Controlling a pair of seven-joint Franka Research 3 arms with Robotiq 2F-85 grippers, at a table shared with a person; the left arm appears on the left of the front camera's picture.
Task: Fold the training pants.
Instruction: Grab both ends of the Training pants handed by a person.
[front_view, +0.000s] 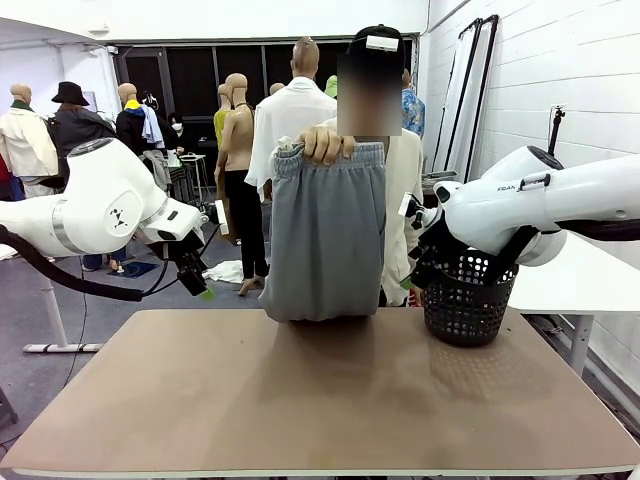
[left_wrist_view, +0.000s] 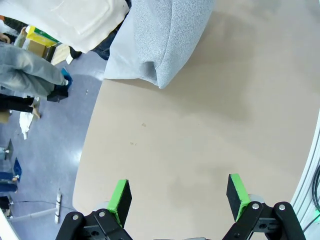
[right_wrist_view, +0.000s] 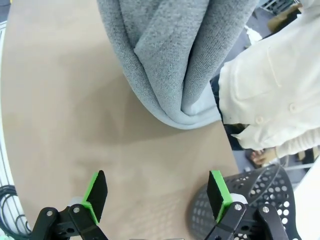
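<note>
Above the tan tabletop (front_view: 300, 400), a hand (front_view: 325, 145) dangles light grey jersey training pants (front_view: 325, 235) (gripped at the waistband); left gripper (left_wrist_view: 178, 181) and right gripper (right_wrist_view: 157, 175) gape, empty.

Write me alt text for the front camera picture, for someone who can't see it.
A person across the tan table holds grey training pants up by the waistband, their folded bottom reaching the table's far edge. The left end effector and right end effector hang above the table on either side, the right one beside a black mesh basket.

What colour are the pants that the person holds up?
The pants are plain light grey. The front view shows it best.
</note>
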